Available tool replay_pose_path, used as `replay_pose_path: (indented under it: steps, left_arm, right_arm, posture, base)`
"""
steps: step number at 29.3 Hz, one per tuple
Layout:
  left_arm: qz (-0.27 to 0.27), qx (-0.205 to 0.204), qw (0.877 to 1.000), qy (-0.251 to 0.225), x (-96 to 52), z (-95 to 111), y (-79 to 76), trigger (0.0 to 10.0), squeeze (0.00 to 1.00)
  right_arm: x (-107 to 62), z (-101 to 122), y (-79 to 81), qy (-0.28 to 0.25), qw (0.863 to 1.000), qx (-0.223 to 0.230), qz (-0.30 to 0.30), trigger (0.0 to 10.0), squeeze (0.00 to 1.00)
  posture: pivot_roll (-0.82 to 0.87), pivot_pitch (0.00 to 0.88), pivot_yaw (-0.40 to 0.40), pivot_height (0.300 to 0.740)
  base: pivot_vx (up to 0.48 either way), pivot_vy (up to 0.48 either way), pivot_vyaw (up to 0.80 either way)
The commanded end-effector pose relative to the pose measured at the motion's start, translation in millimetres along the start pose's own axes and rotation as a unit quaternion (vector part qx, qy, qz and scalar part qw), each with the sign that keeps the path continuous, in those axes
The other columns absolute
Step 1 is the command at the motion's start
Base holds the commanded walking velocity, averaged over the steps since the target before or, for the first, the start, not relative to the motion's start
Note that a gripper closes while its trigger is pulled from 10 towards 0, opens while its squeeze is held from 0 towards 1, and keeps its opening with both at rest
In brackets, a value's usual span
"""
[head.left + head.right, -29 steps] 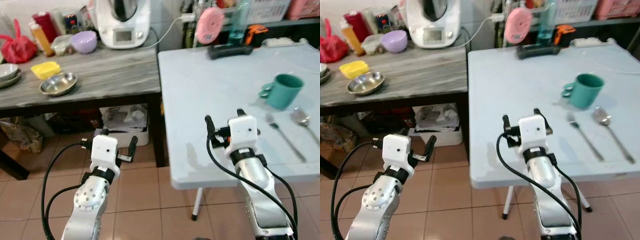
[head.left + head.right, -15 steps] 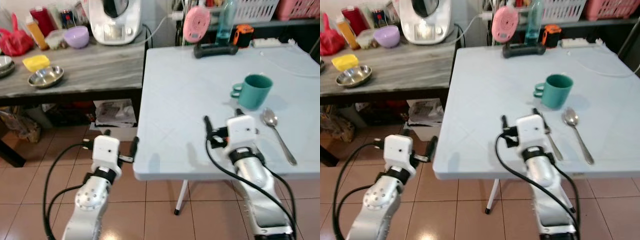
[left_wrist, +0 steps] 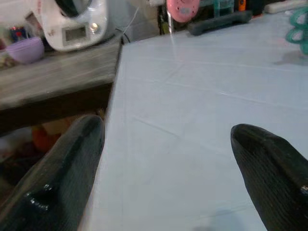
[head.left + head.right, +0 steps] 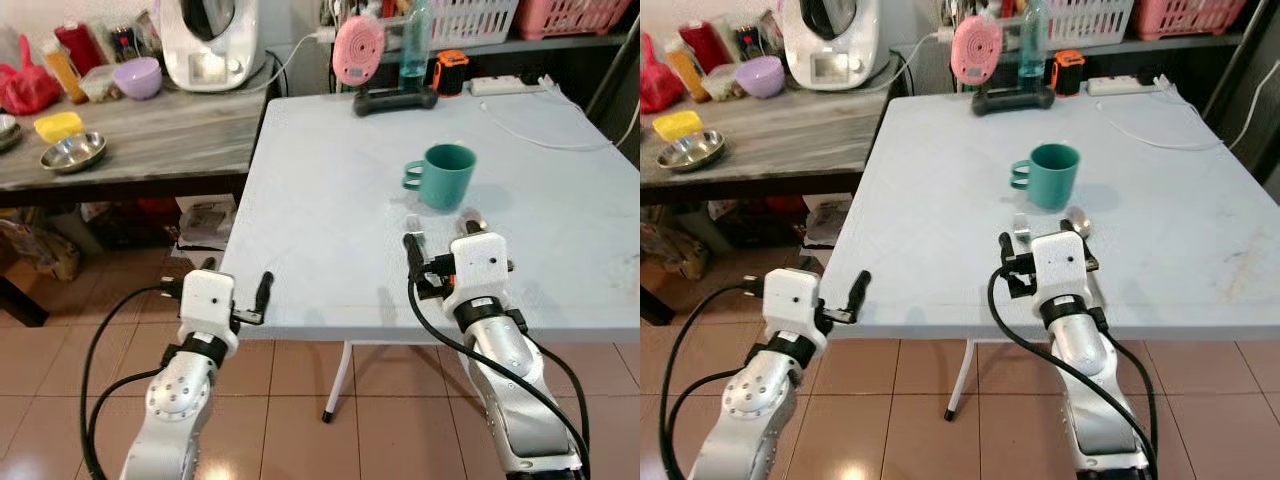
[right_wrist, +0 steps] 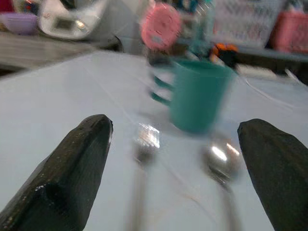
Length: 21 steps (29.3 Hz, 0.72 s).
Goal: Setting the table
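1. Now the right gripper (image 5: pixel 175 168) hovers low over the near edge of the white table (image 4: pixel 330 190), fingers spread wide, just above a fork (image 5: pixel 143 144) and a spoon (image 5: pixel 219 161) (both blurred in the wrist view).
2. Just beyond them stands a green mug (image 4: pixel 445 177), handle turned left.
3. Left of that, the left gripper (image 3: pixel 168 178) is spread open too, pinching nothing, at the table's near left corner.
4. Farther left, a wooden table (image 4: pixel 150 140) carries bowls and a white kitchen machine (image 4: pixel 210 45).
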<state>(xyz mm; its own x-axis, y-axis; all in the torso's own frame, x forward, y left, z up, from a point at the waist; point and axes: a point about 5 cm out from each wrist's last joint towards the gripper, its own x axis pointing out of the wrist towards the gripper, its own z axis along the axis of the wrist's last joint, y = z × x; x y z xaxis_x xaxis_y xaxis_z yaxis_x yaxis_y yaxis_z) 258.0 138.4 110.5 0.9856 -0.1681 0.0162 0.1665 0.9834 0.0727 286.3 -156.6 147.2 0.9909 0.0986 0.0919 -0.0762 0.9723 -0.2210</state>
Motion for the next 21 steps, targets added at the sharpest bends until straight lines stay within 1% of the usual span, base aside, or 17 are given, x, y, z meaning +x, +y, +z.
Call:
replay_pose_path:
  steps: [1, 8, 12, 16, 21]
  left_arm:
    - [-0.008, 0.004, 1.000, 0.001, 0.0, 0, -2.4, 10.0, 0.00]
    - [-0.008, -0.001, 1.000, 0.001, 0.4, 0, -2.7, 10.0, 0.00]
    - [-0.010, -0.007, 1.000, -0.003, 0.3, 0, -3.3, 10.0, 0.00]
    - [-0.014, -0.004, 1.000, -0.003, 0.2, 0, -4.5, 10.0, 0.00]
    - [-0.021, -0.008, 1.000, -0.003, -1.1, 0, -5.9, 10.0, 0.00]
  right_arm:
    - [1.1, 0, -0.4, 0.003, 1.000, 0.009, -0.004, 10.0, 0.00]
    - [3.2, -3, 5.0, 0.015, 1.000, 0.023, 0.005, 10.0, 0.00]
    - [6.8, -4, 9.8, 0.019, 0.999, 0.034, 0.016, 10.0, 0.00]
    - [11.0, -5, 16.8, 0.025, 0.998, 0.047, 0.029, 10.0, 0.00]
    - [16.7, -5, 23.1, 0.030, 0.997, 0.053, 0.036, 10.0, 0.00]
  posture:
    - [-0.14, 0.064, 0.117, 0.740]
    - [-0.14, 0.067, 0.116, 0.740]
    - [-0.14, 0.068, 0.116, 0.740]
    - [-0.13, 0.070, 0.114, 0.740]
    - [-0.12, 0.082, 0.112, 0.740]
  base:
    - [0.000, 0.000, 0.00]
    - [0.000, 0.000, 0.00]
    - [0.000, 0.000, 0.00]
    - [0.000, 0.000, 0.00]
    - [0.000, 0.000, 0.00]
